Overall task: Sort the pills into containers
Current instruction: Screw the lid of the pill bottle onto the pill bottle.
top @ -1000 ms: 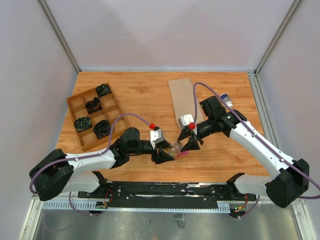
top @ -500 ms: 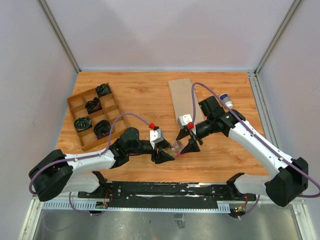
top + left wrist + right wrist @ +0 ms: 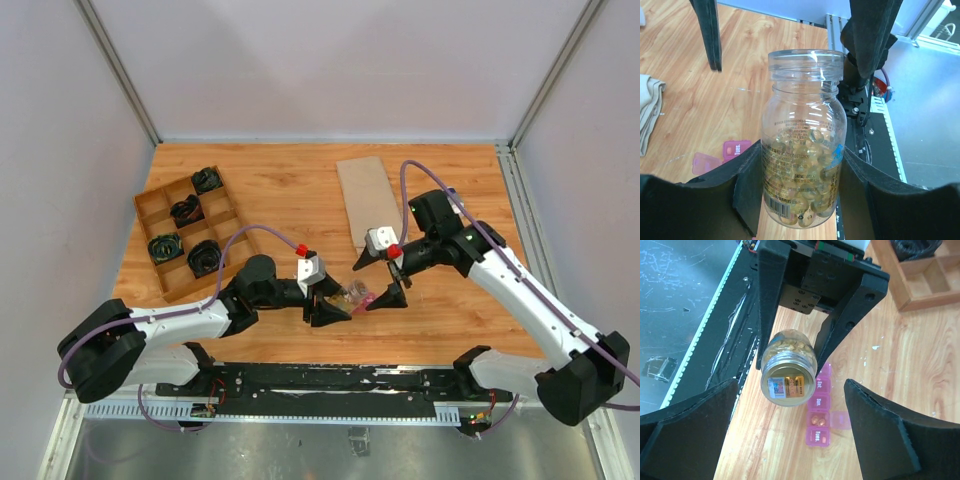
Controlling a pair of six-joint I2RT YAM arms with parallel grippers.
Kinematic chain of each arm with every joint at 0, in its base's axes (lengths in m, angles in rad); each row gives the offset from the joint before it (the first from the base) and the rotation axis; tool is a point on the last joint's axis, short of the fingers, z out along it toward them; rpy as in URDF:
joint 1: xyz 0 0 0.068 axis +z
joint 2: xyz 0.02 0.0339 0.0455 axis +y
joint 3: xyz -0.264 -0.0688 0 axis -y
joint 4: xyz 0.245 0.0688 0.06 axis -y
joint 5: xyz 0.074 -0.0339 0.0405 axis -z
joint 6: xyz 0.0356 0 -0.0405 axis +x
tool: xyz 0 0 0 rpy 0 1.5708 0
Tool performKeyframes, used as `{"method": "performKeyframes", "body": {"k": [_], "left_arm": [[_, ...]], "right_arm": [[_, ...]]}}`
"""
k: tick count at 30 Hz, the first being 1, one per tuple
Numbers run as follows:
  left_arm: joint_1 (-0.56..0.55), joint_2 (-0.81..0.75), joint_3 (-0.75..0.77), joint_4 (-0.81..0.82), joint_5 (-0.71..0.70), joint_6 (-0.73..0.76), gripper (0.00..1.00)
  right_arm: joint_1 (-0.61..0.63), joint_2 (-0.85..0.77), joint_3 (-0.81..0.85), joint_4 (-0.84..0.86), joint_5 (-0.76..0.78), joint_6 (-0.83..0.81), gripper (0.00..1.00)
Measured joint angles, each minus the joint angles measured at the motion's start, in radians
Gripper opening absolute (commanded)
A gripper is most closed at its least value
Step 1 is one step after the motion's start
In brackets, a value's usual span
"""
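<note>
My left gripper (image 3: 801, 192) pinches a clear plastic bottle (image 3: 802, 125) of amber capsules (image 3: 800, 165); my right gripper (image 3: 376, 281) is spread wide. Near the bottle, the translucent pink containers (image 3: 819, 412) lie on the grainy wooden table (image 3: 900, 365), with pale walls (image 3: 300, 70) around.

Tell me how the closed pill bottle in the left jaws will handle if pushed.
The pill bottle is tall, narrow and about half full of softgels, so probably light and apt to tip. With its cap on, a tilt would likely not spill them. Its smooth round wall looks slippery, and lying down it would probably roll.
</note>
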State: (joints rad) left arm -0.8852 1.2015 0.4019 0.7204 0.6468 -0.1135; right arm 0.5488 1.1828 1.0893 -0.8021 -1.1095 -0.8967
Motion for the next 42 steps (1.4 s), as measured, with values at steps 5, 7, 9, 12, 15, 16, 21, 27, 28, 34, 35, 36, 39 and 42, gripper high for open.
{"method": "performKeyframes", "body": {"k": [5, 7, 9, 12, 15, 16, 21, 27, 28, 34, 35, 36, 39, 42], "left_arm": [[0.000, 0.000, 0.000, 0.021, 0.035, -0.020, 0.00], [0.000, 0.000, 0.000, 0.020, 0.051, -0.025, 0.00], [0.000, 0.003, 0.000, 0.020, 0.066, -0.026, 0.00], [0.000, 0.014, 0.000, 0.019, 0.085, -0.027, 0.00], [0.000, 0.021, 0.000, 0.019, 0.100, -0.029, 0.00], [0.000, 0.022, 0.001, 0.018, 0.103, -0.029, 0.00], [0.000, 0.023, 0.008, 0.018, 0.115, -0.030, 0.00], [0.000, 0.024, 0.008, 0.018, 0.119, -0.030, 0.00], [0.000, 0.025, 0.008, 0.018, 0.119, -0.030, 0.00], [0.000, 0.025, 0.008, 0.017, 0.127, -0.030, 0.00], [0.000, 0.025, 0.008, 0.018, 0.129, -0.030, 0.00], [0.000, 0.025, 0.008, 0.017, 0.130, -0.030, 0.00], [0.000, 0.025, 0.008, 0.017, 0.134, -0.030, 0.00], [0.000, 0.025, 0.008, 0.017, 0.134, -0.030, 0.00]], "right_arm": [[-0.035, -0.103, -0.044, 0.016, -0.090, -0.107, 0.87], [-0.040, -0.138, -0.064, 0.016, -0.121, -0.150, 0.83], [-0.040, -0.149, -0.067, 0.019, -0.149, -0.183, 0.80], [-0.041, -0.143, -0.072, 0.024, -0.172, -0.219, 0.75], [-0.041, -0.136, -0.082, 0.027, -0.178, -0.241, 0.71], [-0.041, -0.134, -0.085, 0.027, -0.179, -0.246, 0.70], [-0.041, -0.119, -0.093, 0.028, -0.182, -0.259, 0.70], [-0.039, -0.112, -0.107, 0.028, -0.181, -0.269, 0.66], [-0.039, -0.112, -0.107, 0.028, -0.181, -0.272, 0.66], [-0.039, -0.111, -0.112, 0.029, -0.181, -0.283, 0.64], [-0.037, -0.110, -0.115, 0.029, -0.181, -0.284, 0.63], [-0.034, -0.109, -0.117, 0.029, -0.181, -0.285, 0.62], [-0.026, -0.102, -0.119, 0.029, -0.180, -0.287, 0.61], [-0.025, -0.100, -0.119, 0.029, -0.180, -0.288, 0.59]]}}
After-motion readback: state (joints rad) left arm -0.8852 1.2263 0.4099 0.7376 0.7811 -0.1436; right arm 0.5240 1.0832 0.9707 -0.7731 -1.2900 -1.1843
